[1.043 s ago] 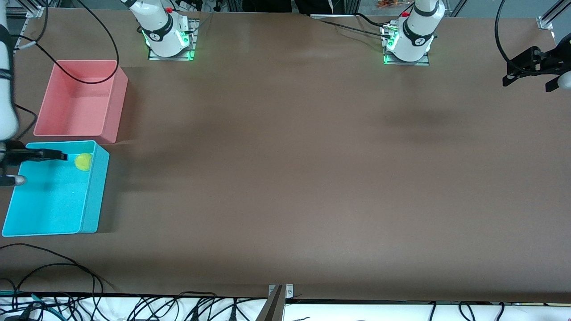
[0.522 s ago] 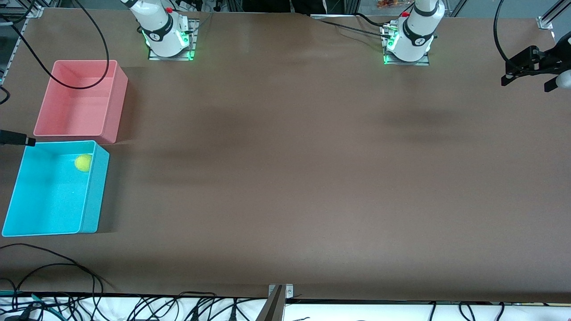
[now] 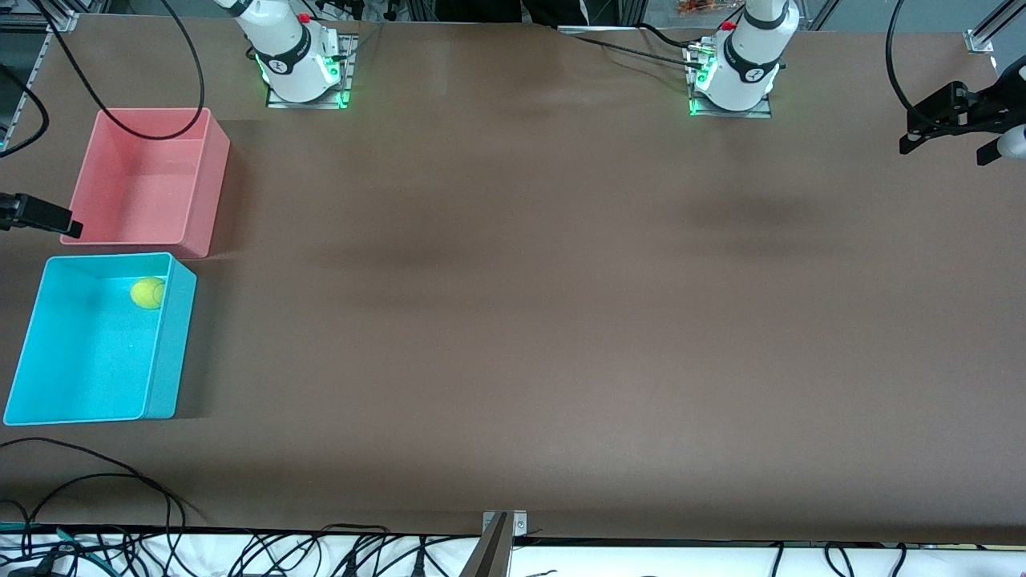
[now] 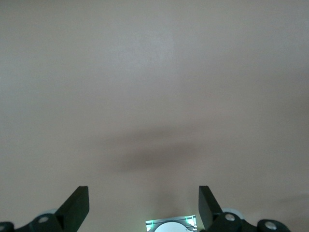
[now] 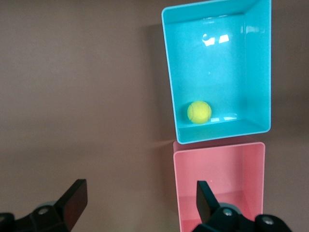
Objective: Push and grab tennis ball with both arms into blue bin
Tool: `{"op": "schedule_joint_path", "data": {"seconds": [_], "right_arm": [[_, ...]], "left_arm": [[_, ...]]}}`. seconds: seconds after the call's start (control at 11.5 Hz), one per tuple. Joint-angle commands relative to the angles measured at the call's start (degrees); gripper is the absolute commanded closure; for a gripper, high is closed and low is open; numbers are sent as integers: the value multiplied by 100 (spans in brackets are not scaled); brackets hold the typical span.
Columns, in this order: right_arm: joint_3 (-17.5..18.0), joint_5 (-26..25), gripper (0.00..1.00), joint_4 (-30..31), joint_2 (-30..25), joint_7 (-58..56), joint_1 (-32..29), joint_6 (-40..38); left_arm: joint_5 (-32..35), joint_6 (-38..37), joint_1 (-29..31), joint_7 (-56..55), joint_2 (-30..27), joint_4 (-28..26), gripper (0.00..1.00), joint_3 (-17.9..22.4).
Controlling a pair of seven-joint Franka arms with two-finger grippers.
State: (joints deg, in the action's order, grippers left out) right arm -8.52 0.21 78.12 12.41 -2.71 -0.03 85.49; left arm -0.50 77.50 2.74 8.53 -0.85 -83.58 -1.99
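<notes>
Front view: the small fuzzy yellow-green tennis ball point(image 3: 147, 292) lies inside the bright cyan rectangular plastic bin point(image 3: 24, 377), in the corner closest to the pink plastic tub point(image 3: 207, 188), which stands just beside the bin on the brown table point(image 3: 513, 320). The right gripper point(image 3: 36, 215) hangs by that tub; the left gripper point(image 3: 942, 120) hovers well apart, at its own end.

Left wrist view: fingers point(image 4: 77, 207) spread wide over bare table.

Right wrist view: fingers point(image 5: 73, 198) wide, empty, above the tub; ball in the bin.

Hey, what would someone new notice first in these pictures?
The tennis ball lies inside the blue bin at the right arm's end of the table, in the corner nearest the pink bin beside it. Both grippers, right and left, are open and empty.
</notes>
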Motion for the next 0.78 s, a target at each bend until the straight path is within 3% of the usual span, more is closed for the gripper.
{"op": "schedule_joint_path", "data": {"seconds": [0.0, 0.43, 0.7], "right_arm": [[-89, -65, 0, 1230, -958, 16, 135, 609], [-133, -135, 0, 1355, -1162, 33, 302, 416], [262, -135, 0, 1355, -1197, 517, 82, 284]], "left_arm": [[-90, -148, 7, -27, 94, 220, 0, -3], [-90, -148, -19, -44, 94, 228, 0, -12], [-142, -148, -28, -53, 94, 228, 0, -21]]}}
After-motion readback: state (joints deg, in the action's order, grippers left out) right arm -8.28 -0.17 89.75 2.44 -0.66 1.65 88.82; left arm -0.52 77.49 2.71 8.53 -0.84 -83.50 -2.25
